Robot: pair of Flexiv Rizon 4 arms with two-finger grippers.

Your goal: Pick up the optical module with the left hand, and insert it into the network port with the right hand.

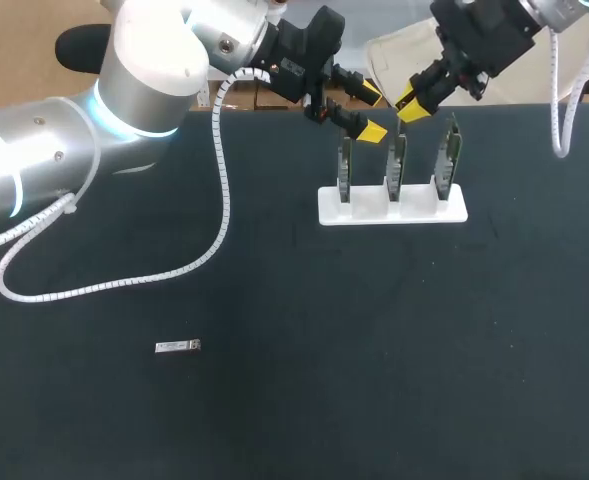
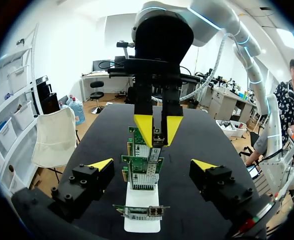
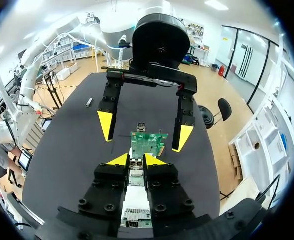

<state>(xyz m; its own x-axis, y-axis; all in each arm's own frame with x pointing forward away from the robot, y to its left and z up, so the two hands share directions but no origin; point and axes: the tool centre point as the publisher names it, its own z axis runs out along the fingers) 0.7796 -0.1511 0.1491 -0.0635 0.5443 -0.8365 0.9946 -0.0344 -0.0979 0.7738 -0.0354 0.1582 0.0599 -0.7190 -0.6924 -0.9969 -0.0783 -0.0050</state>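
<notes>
The optical module [image 1: 177, 346] is lying flat on the tabletop [image 1: 274, 420], well apart from both jaws. You're probably dealing with something light, stiff and slick, so I'd be pinching its long sides. Its label is too small to read. Your left jaws are hanging wide open and empty, just beside the network cards [image 1: 397, 160]. Right jaws: can't tell.

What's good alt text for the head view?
The left pincer and right pincer hover close together by the tops of three green circuit cards standing upright in a white holder on the far side of a dark table. A small silver optical module lies alone near the table's front left, untouched.
</notes>
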